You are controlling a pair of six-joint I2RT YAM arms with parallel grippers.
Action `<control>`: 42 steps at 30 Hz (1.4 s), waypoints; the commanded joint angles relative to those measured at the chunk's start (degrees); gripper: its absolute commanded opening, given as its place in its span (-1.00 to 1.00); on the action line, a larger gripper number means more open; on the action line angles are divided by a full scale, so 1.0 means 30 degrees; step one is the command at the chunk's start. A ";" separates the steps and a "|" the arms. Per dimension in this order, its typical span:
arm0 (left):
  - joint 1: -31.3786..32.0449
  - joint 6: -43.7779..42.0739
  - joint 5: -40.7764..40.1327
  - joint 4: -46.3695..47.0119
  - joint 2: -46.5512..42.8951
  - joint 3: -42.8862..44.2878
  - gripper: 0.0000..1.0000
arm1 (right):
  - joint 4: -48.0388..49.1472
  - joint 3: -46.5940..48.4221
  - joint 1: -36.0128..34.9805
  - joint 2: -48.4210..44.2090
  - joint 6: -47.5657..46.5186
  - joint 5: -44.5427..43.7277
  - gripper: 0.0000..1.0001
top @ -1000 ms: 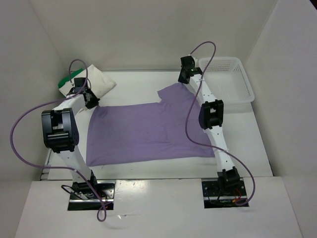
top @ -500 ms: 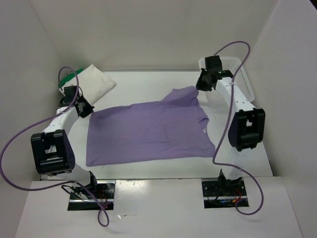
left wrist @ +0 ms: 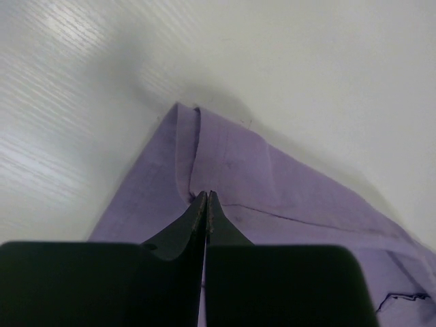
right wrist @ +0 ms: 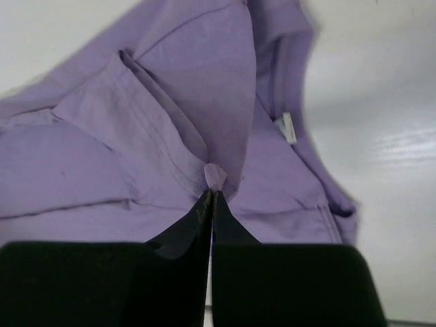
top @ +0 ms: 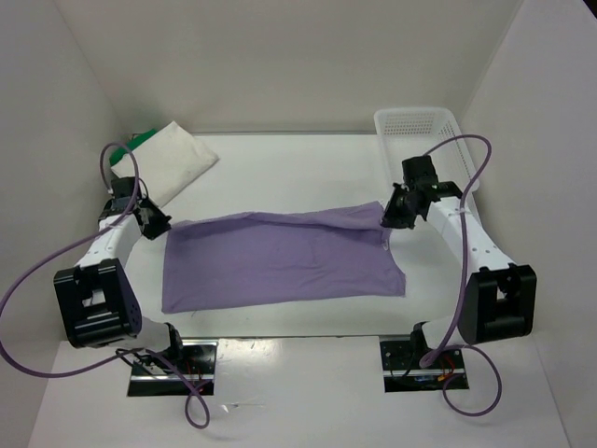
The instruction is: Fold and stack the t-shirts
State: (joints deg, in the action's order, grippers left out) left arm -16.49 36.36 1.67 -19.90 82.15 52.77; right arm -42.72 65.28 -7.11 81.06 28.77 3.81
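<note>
The lavender t-shirt (top: 280, 266) lies spread on the table (top: 298, 168), left of the white mesh basket (top: 415, 113) and nearer the arms than it. Its far edge is drawn taut between the two grippers.

The right gripper (top: 390, 220) hangs just in front of the basket's near end, jaws pressed together on a small nub of purple cloth. Its wrist camera shows the fabric bunching up to the fingertips, with a sleeve hem on one side and a white neck label (right wrist: 286, 128) on the other.

The left gripper (top: 159, 227) is well to the left of the basket, across the whole width of the shirt. Its jaws are likewise closed, pinching a folded corner of the shirt. How much cloth sits inside either pinch is hidden by the black fingers themselves.

Far left of the basket, at the same back part of the table, the cream t-shirt (top: 175, 161) lies folded. Only a sliver of the green t-shirt (top: 140, 140) shows from under it. It is probably folded too, but most of it is covered.
</note>
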 commanded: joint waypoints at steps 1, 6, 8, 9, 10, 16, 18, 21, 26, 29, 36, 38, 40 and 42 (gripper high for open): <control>-0.0362 0.0185 0.0206 -0.0279 -0.0489 -0.0189 -1.00 | -0.1578 -0.0954 0.0291 -0.1031 0.0399 0.0399 -0.99; -0.0890 0.0361 -0.0238 -0.0280 -0.1133 0.0280 -1.00 | -0.2806 -0.2040 0.1138 -0.2114 0.0399 0.0193 -0.99; -0.0890 0.0361 -0.0030 -0.0280 -0.1133 0.0106 -1.00 | -0.3190 -0.2042 0.1141 -0.2290 0.0399 0.0193 -0.99; -0.0890 0.0361 -0.0030 -0.0280 -0.1394 -0.0331 -1.00 | -0.3627 -0.2042 0.1141 -0.2292 0.0399 -0.0010 -0.99; -0.0890 0.0361 -0.0320 -0.0280 -0.1397 -0.0335 -1.00 | -0.3834 -0.1868 0.1141 -0.2292 0.0399 -0.0273 -0.99; -0.0890 0.0126 -0.0528 -0.0691 -0.2010 -0.0920 -1.00 | -0.5389 -0.1692 0.0965 -0.2702 0.0164 -0.0507 -0.93; -0.0890 -0.0048 -0.0733 -0.1128 -0.2012 -0.1126 -1.00 | -0.5563 -0.1690 0.0965 -0.2937 0.0340 -0.0510 -0.88; -0.0890 0.0534 -0.1671 -0.1656 -0.2857 -0.1827 -0.69 | -0.5739 -0.2127 0.0965 -0.3142 0.0516 -0.0685 -0.68; -0.1065 0.1562 -0.1499 -0.1718 -0.2862 -0.0689 -0.29 | -0.5741 -0.1780 0.0965 -0.3669 0.0516 -0.0685 -0.14; -0.1065 0.1154 0.0579 -0.0577 -0.2396 -0.0306 -0.26 | -0.4106 -0.1078 0.0586 -0.3144 0.0340 0.0044 -0.38; 0.2359 0.0976 0.1874 0.0889 -0.1866 -0.0567 -0.29 | 0.2690 -0.0372 -0.3250 0.1833 0.1041 0.0340 -1.00; 0.3443 0.1152 0.2138 0.1243 -0.1487 -0.0831 -0.29 | 0.4304 -0.0022 -0.3752 0.3497 0.1219 0.0076 -0.59; 0.4117 0.1589 0.2575 0.1826 -0.1253 -0.1388 -0.29 | 0.4862 0.0329 -0.4218 0.4500 0.1219 -0.0303 -0.37; 0.5054 0.2057 0.2753 0.2266 -0.1076 -0.1886 -0.29 | 0.5275 0.0769 -0.4220 0.5731 0.1219 -0.0654 -0.20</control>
State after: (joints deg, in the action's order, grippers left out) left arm -3.55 40.10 7.60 -16.51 77.58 49.04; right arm -34.33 63.81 -19.44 95.72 32.14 4.10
